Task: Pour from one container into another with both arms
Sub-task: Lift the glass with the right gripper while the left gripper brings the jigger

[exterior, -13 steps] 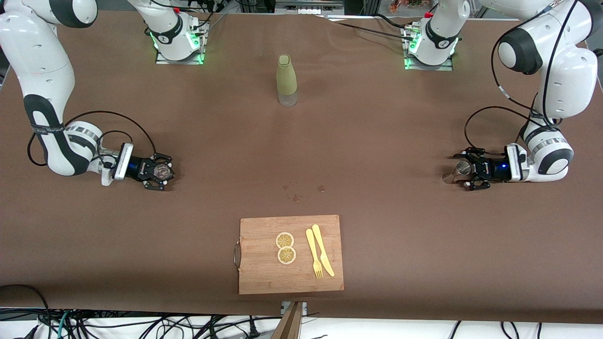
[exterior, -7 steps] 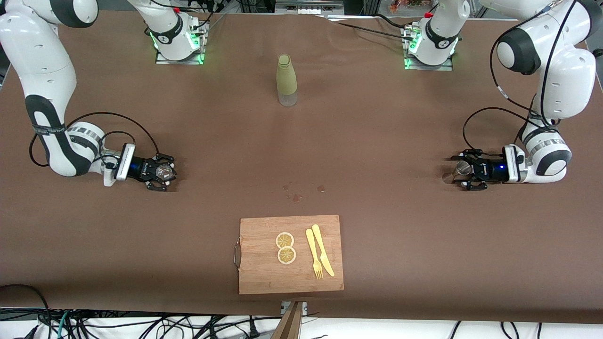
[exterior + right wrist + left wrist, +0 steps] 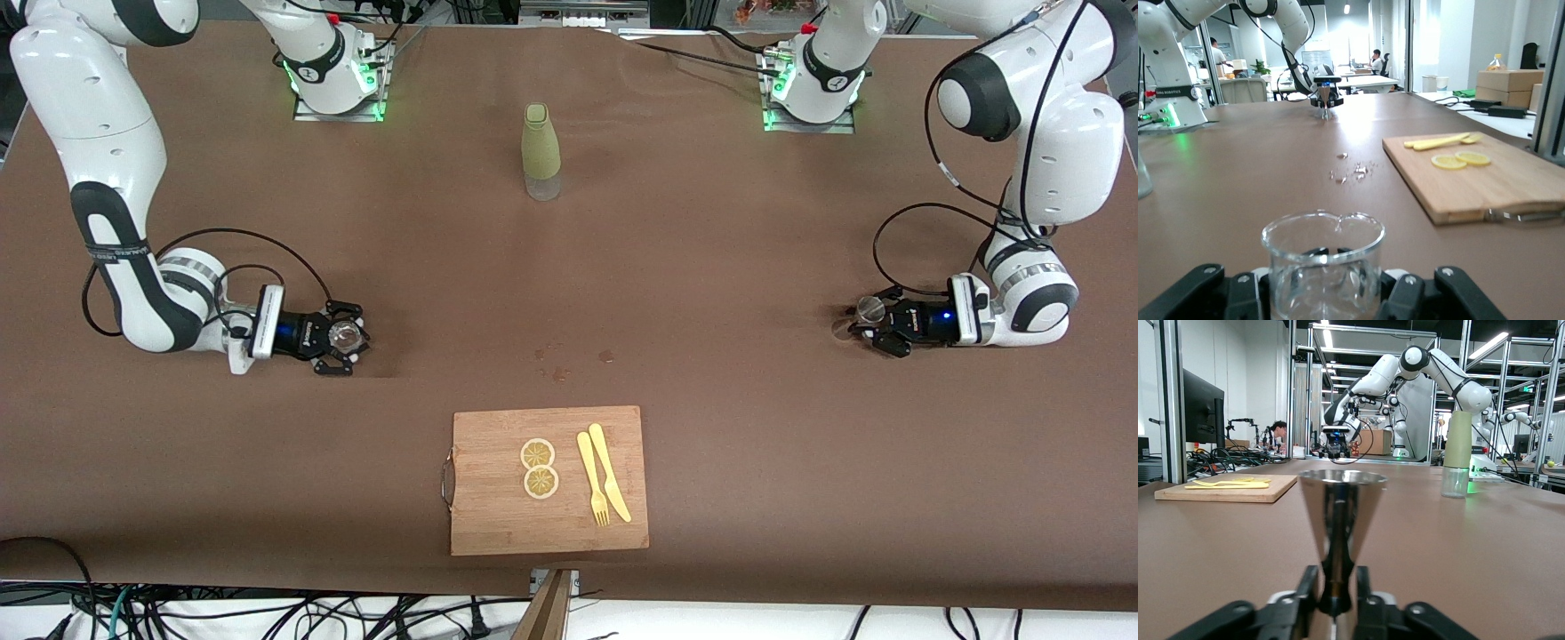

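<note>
Gripping the cup, still closing on the jigger, pour not yet begun

Holding the tiny clear round glass cup (image 3: 1323, 267) between its jaws, the right gripper (image 3: 342, 337) sits low over the brown tabletop (image 3: 711, 267) at the right arm's end. In the right wrist view the cup stands upright between the two fingers, its thick base down among them; whether anything is in it cannot be told. The left gripper (image 3: 876, 331) is at the left arm's end of the tabletop, its jaws still closing on the waist of the small silvery hourglass-shaped metal jigger (image 3: 1340, 520), which rises upright from between them with its round mouth up.

As for progress, I judge the grasping nearly done: the cup is pinched in its jaws, the jigger not yet. The two grippers are well apart, with a few wet spots (image 3: 560, 360) on the cloth between them. What remains is nearly the whole task: bringing the cup and jigger together, setting the cup's lip above the jigger's mouth, tilting, then righting it.

Ahead of the jaws and unused are a tall olive-green bottle (image 3: 540, 151) and a wooden cutting board (image 3: 498, 498) carrying two lemon slices (image 3: 539, 468) and a yellow fork and knife (image 3: 602, 484).
</note>
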You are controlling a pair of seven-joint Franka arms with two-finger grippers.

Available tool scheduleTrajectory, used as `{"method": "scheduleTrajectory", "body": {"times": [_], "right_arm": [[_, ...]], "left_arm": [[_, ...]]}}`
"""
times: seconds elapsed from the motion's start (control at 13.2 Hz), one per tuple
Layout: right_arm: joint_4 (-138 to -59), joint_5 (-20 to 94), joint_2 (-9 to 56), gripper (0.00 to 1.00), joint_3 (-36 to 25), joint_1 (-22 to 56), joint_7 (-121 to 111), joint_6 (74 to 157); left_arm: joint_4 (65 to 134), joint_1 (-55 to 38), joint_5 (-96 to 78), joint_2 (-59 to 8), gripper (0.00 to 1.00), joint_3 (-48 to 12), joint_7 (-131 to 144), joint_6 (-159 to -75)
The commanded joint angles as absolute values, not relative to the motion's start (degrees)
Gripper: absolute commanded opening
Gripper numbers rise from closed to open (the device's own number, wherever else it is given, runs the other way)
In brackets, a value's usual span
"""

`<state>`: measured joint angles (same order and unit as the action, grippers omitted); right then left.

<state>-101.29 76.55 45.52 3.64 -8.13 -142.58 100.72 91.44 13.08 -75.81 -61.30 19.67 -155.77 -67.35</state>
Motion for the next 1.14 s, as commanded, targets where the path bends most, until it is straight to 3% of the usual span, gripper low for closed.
{"method": "scheduleTrajectory", "body": {"times": [0.0, 0.45, 0.76, 1.06], "right_arm": [[-96.3, 77.1, 45.7, 0.0, 3.7, -3.1, -135.3, 100.7], [-87.5, 81.0, 46.0, 0.0, 3.7, 10.6, -122.5, 109.2], [-81.5, 81.8, 45.6, 0.0, 3.6, 17.8, -111.1, 117.8], [-79.1, 81.3, 45.4, 0.0, 3.3, 22.9, -105.1, 125.0]], "left_arm": [[91.6, 12.6, -76.6, -61.6, 0.0, 20.0, -161.1, -68.3], [90.9, 10.9, -77.2, -60.7, 0.0, 16.9, -157.4, -69.7], [90.6, 3.0, -86.2, -59.6, 0.0, 16.6, -150.7, -70.1], [90.6, -5.8, -93.1, -58.4, 0.0, 16.2, -148.0, -76.3]]}}
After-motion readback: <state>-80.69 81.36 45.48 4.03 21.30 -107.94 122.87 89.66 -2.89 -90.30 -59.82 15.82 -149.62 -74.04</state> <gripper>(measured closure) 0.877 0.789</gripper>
